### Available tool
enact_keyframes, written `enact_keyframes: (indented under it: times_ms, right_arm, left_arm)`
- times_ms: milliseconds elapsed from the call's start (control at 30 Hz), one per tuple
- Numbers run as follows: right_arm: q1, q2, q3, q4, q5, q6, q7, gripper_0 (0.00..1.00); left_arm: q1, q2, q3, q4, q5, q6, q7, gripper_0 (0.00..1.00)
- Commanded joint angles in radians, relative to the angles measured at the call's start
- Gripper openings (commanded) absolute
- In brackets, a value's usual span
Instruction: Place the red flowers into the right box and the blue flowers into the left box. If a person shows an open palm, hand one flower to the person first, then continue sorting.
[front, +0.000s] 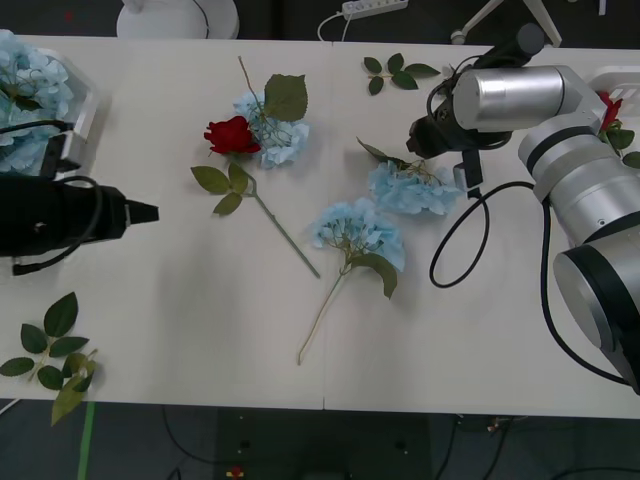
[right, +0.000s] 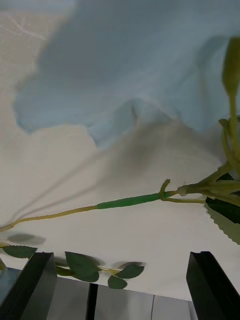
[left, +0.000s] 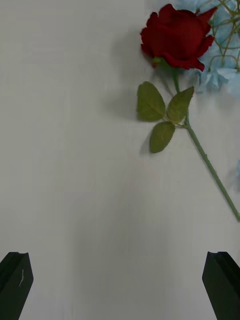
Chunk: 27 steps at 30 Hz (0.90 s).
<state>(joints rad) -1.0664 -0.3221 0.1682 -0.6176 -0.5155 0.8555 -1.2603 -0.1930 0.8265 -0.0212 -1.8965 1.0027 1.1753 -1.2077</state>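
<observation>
Three pale blue flowers lay loose on the white table: one mid-table with its stem trailing toward the robot, one just under the right arm's wrist, and one farther back, touching the red rose whose stem slanted across toward the middle bloom. More blue blooms already sat in the left box, and a second red rose showed in the right box behind the arm. The right gripper hung low over the right-hand blue flower with its black fingers spread wide and nothing between them; its wrist view showed the green-wrapped stem just ahead. My reading is that picking this blue flower was the step in hand, and the next move called for lowering and closing on that thin stem without crushing the petals. The left gripper, also wide open and empty, was moving quickly near the left box, facing the loose rose. Bare leaf sprigs lay at the near left corner and at the far edge, clear of the work.
</observation>
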Motion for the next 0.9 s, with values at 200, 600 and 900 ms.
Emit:
enact_keyframes:
  times_ms: [200,600,900]
  right_arm:
    - [-0.046,0.038,-0.045,0.002,0.038,-0.012,0.094,0.91]
    - [-0.047,0.067,-0.090,0.090,0.087,-0.056,0.130,1.00]
    - [-0.046,0.103,-0.139,0.185,0.112,-0.170,0.125,1.00]
  left_arm:
    - [-0.313,-0.167,-0.272,0.119,-0.239,0.083,0.487,1.00]
    - [-0.615,-0.357,-0.459,0.567,-0.371,0.066,0.525,1.00]
    - [-0.734,-0.429,-0.603,0.766,-0.361,-0.045,0.524,1.00]
